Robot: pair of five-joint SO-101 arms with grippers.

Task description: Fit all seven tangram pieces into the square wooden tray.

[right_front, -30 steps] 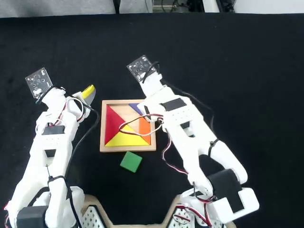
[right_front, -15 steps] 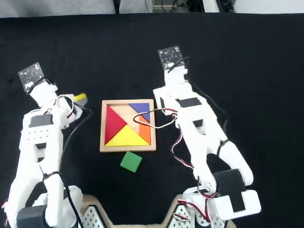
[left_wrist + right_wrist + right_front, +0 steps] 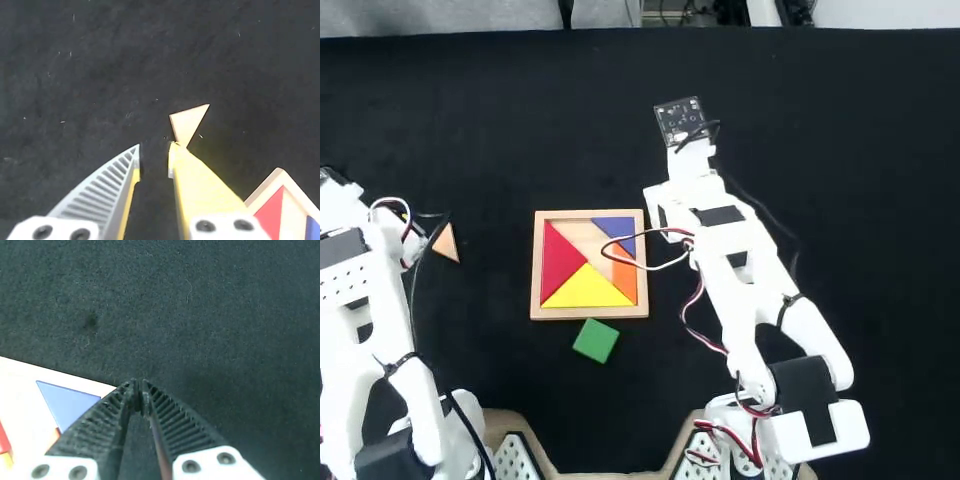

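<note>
The square wooden tray (image 3: 536,300) holds a red triangle (image 3: 558,260), a yellow triangle (image 3: 587,290), a blue triangle (image 3: 617,227) and an orange piece (image 3: 626,275). A green square (image 3: 595,340) lies on the cloth just in front of the tray. A small tan triangle (image 3: 445,243) lies left of it. My left gripper (image 3: 155,149) is open with nothing between its fingers, and one yellow fingertip (image 3: 174,148) overlaps the tan triangle (image 3: 187,120) in the wrist view without touching it. My right gripper (image 3: 136,390) is shut on nothing, beside the tray's (image 3: 20,385) edge near the blue triangle (image 3: 67,400).
Black cloth covers the table. The left arm (image 3: 350,270) stands at the far left edge. The right arm (image 3: 720,240) runs along the tray's right side, and its cable (image 3: 630,255) loops over the tray. The tray's corner (image 3: 277,192) is close to the left gripper.
The left arm has swung left, away from the tray, uncovering the tan triangle on the cloth. The right arm moved off the tray to its right side, then kept still.
</note>
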